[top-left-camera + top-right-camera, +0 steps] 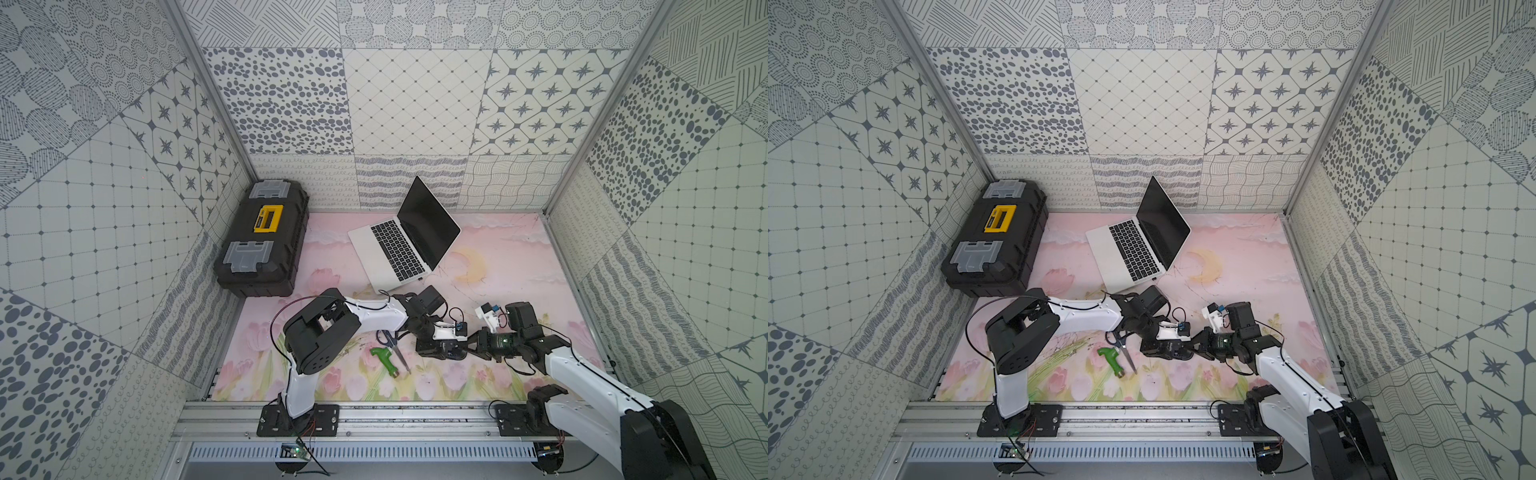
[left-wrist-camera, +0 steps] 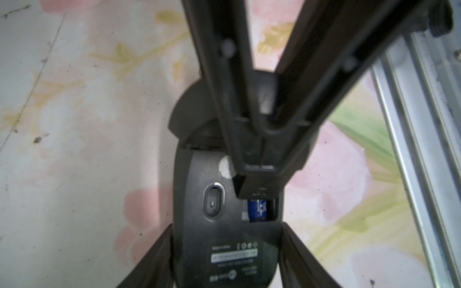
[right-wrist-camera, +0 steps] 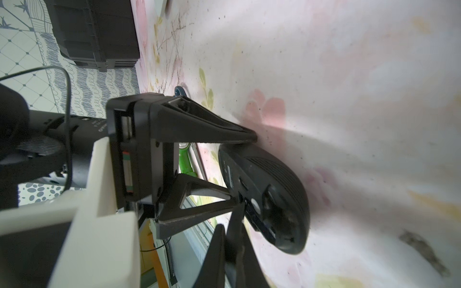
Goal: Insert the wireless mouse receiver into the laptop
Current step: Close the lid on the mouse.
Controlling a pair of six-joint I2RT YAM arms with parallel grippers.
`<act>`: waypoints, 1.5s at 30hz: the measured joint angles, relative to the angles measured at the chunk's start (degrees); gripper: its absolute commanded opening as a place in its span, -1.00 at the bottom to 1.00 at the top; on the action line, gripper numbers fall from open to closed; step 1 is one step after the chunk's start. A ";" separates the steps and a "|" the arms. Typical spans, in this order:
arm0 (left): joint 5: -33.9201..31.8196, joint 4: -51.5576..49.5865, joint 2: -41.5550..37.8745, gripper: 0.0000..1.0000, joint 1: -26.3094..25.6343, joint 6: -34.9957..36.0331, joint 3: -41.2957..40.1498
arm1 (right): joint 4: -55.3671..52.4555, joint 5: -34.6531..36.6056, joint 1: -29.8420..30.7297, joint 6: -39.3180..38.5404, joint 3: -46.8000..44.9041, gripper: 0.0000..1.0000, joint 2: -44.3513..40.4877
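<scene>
**Q:** Which step is shown, and where is the wireless mouse (image 2: 194,237)?

**A:** Extraction of the receiver, by judgement. The mouse lies underside up between the two arms, near the front of the tabletop (image 1: 519,257). Whether it rests on the surface cannot be told. The left hand (image 3: 245,168) clasps it across its flanks. The battery bay is uncovered and shows a blue cell (image 2: 258,208). The right hand (image 2: 259,174) is pressed together, its tips inside the bay just beside the cell. The tips hide the receiver, so a pinch on it cannot be confirmed.

**Q:** What does the next move call for?

**A:** Probably a straight pull out of the bay while the left hand steadies the mouse. The receiver then goes to the open laptop (image 1: 374,253), well apart toward the back. There the small plug must be squared to a port on the side edge.
</scene>
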 measured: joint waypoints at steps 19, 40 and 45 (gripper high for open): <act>1.36 -5.53 1.53 -0.14 0.50 0.07 4.02 | 3.15 -0.39 0.94 -2.86 0.02 -0.74 3.85; 3.98 -6.21 2.01 -0.20 1.66 -3.10 4.57 | -8.92 10.82 1.09 -1.53 2.73 0.07 -2.60; 4.70 -6.12 2.14 -0.20 1.79 -3.76 4.57 | -11.23 12.37 1.38 -1.55 2.73 0.21 -2.60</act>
